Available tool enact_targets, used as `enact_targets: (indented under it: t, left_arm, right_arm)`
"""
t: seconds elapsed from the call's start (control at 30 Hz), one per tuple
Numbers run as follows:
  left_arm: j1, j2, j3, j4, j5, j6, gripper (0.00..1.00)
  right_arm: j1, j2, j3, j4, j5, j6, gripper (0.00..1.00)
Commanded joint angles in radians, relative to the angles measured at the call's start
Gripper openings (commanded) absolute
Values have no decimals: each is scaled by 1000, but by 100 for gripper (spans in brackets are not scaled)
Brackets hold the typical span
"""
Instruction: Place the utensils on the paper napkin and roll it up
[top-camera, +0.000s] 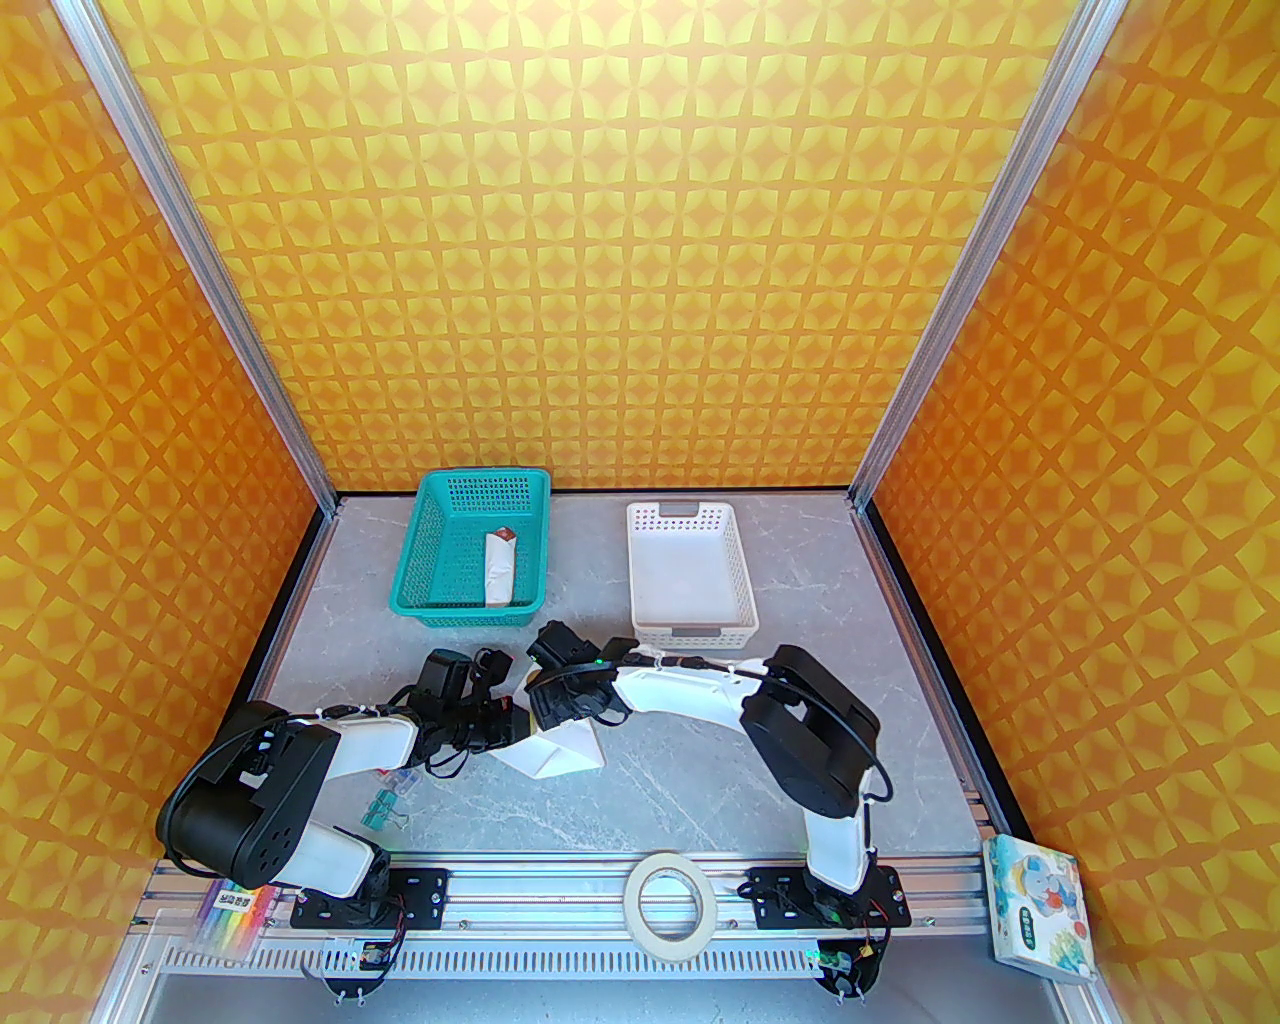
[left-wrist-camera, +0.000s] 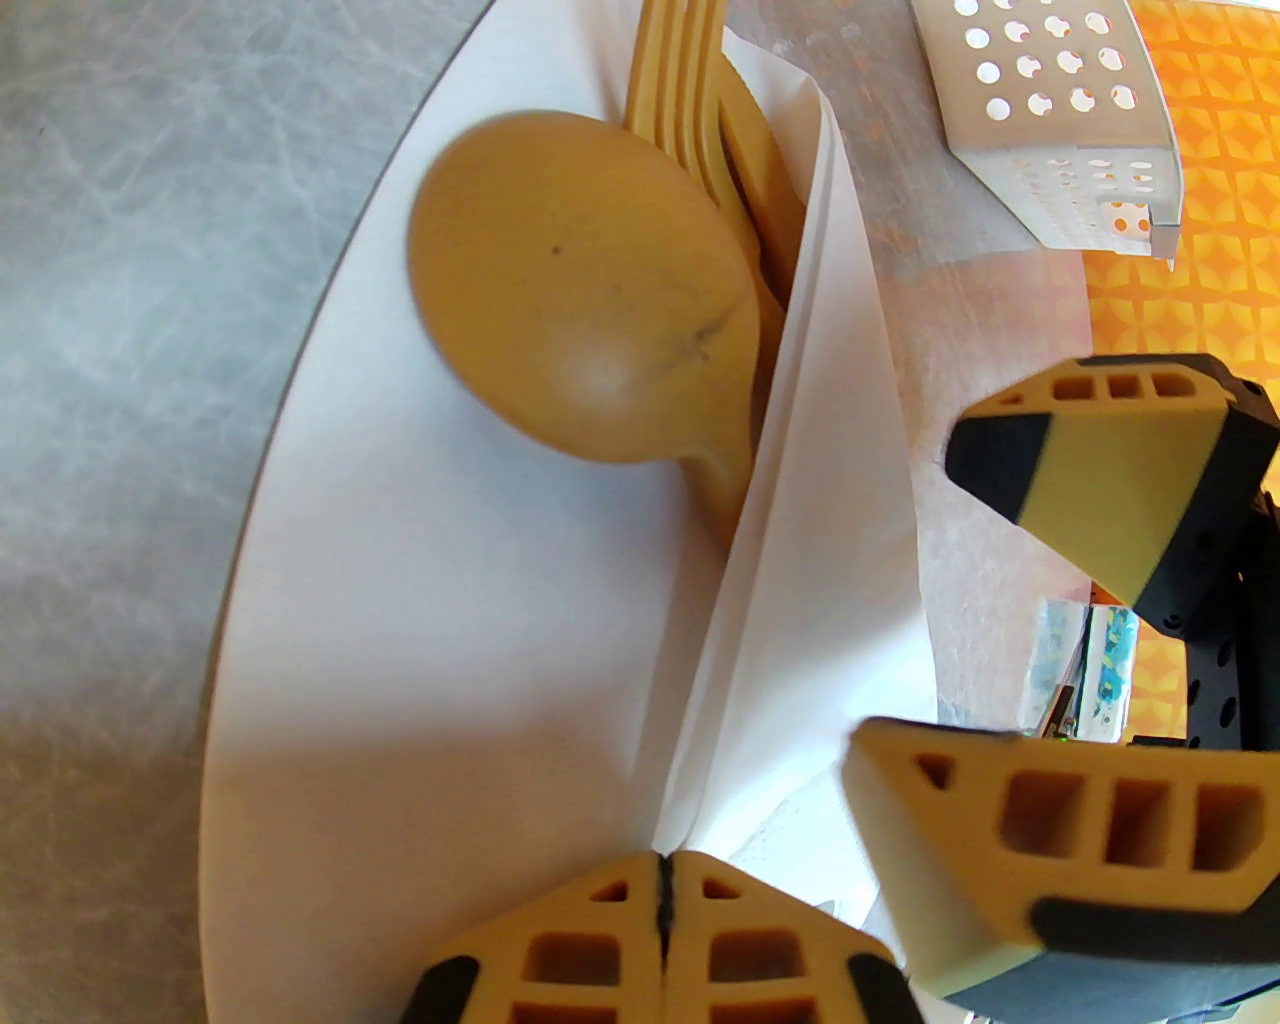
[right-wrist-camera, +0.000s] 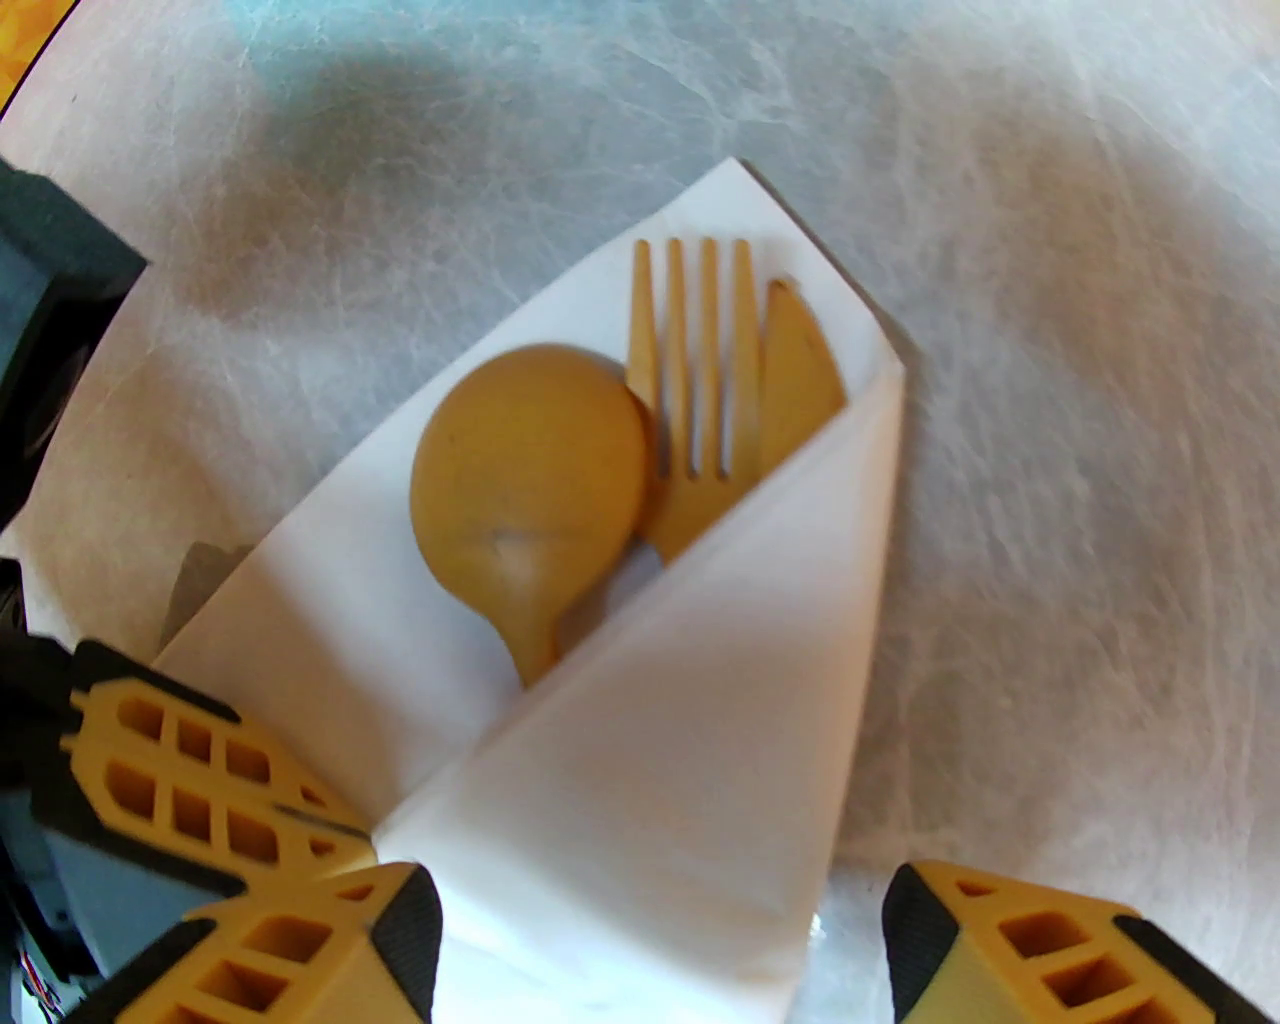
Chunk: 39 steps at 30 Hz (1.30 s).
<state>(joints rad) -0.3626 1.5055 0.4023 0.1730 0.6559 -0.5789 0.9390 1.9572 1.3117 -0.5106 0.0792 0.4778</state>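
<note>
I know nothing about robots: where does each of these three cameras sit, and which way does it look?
Top external: above and behind the arms, looking down on the table; left arm and right arm meet over the paper napkin.
Left wrist: on the left arm, looking along the napkin at the spoon; left gripper shut on the fold.
Right wrist: on the right arm, looking down on spoon and fork; right gripper open astride the folded flap.
Shared: both wrist views show spoon, fork, napkin.

No legible text, print on colourful box (top-camera: 1035, 905) too small; pack label (top-camera: 232, 903) blurred
</note>
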Motion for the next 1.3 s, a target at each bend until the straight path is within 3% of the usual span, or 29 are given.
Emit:
enact_targets:
  t: [0.0,0.33,0.87,1.27]
  left_arm:
    - [1,32,-19,-113,-62,9,0]
    - [0,33,-19,-118,-67,5,0]
    - [1,32,-17,-128,-78,1,0]
    - [0,33,-16,-130,-81,-1,0]
  right_arm:
    - [-7,40,32,-2,18,-24,78]
    - [-8,87,46,-54,73,-43,76]
    - [-58,39,-25,-68,134,-62,72]
    - [-72,6,-49,-53,120,-69,64]
